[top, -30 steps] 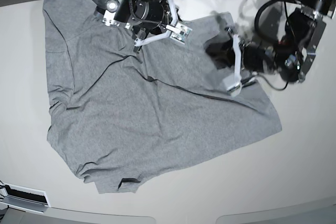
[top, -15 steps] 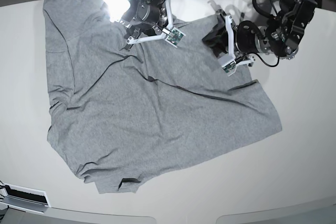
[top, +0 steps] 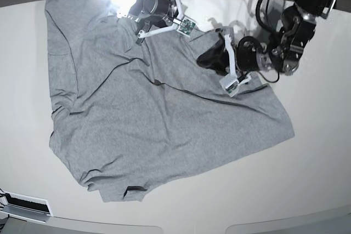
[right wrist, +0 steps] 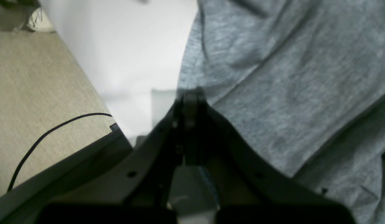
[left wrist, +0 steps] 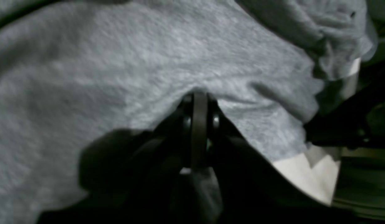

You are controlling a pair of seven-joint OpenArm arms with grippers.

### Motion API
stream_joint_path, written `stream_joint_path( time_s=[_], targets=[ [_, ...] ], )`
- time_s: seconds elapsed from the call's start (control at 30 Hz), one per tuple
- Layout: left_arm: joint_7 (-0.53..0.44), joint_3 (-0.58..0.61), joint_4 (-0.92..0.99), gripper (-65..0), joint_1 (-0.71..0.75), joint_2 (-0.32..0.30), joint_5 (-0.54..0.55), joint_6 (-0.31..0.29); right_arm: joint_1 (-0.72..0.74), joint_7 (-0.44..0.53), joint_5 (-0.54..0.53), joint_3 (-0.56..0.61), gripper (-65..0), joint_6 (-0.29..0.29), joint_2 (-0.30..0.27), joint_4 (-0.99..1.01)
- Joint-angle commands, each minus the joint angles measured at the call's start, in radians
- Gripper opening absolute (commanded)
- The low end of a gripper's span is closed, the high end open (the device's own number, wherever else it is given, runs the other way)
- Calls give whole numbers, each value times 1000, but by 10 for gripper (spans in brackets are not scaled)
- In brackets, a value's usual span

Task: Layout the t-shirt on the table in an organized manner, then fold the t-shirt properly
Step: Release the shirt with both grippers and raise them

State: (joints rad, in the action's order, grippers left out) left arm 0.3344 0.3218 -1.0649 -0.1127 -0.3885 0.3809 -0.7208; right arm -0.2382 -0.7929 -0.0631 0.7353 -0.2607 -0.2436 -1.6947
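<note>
Both grippers were closed when we looked: the left gripper [top: 218,63] pinched a bunched fold of the t-shirt [top: 159,130] at about two o'clock, and the right gripper [top: 141,30] clamped its edge near twelve. We saw the heather-grey shirt spread wrinkled across the table [top: 307,179], with no lettering or label readable.

We saw the t-shirt [top: 164,130] as soft, matt heather-grey knit cloth with a faintly fuzzy surface, lying on a smooth, glossy white-cream tabletop [top: 318,179].
</note>
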Motion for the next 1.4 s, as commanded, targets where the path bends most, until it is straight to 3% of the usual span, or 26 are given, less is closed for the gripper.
stream_joint_path(
  time_s=[0.0, 0.2, 0.3, 0.47, 0.57, 0.63, 0.7, 0.77, 0.93, 1.03, 1.13, 1.37],
  targets=[
    [66, -1, 6, -650, -16, -16, -73, 23, -3, 14, -6, -3, -650, -2, -2, -15],
    [66, -1, 6, -650, -75, -53, -63, 23, -34, -34, 111, -2, -650, -46, -6, -16],
    [66, 0, 6, -650, -100, -93, -10, 23, -33, -63, 178, -2, -650, -42, -6, -21],
    [61, 22, 7, -650, -113, -142, -2, 23, -32, -113, 306, -2, -650, 89, -6, -60],
    [58, 53, 6, -650, -131, -158, -1, 23, -31, -105, 292, -2, -650, 124, -5, -82],
    [59, 67, 6, -650, -147, -161, -1, 23, -31, -91, 230, -2, -650, 99, -6, -102],
    [74, 71, 4, -650, -157, -160, 25, 23, -31, -68, 154, -2, -650, 6, -5, -128],
    [157, 71, -12, -650, -163, -160, 117, 23, -31, -34, 88, -2, -650, -51, -4, -153],
    [597, 71, -142, -650, -162, -166, 443, 23, -24, 61, -38, -2, -650, -108, 1, -165],
    [760, 71, -222, -650, -161, -192, 632, 23, -19, 50, -61, -2, -650, -118, 27, -160],
    [830, 71, -269, -650, -148, -216, 756, 23, -19, 49, -60, -2, -650, -116, 50, -151],
    [847, 71, -274, -650, -35, -216, 740, 23, 0, 47, 9, -2, -650, -60, 49, -151]
  ],
)
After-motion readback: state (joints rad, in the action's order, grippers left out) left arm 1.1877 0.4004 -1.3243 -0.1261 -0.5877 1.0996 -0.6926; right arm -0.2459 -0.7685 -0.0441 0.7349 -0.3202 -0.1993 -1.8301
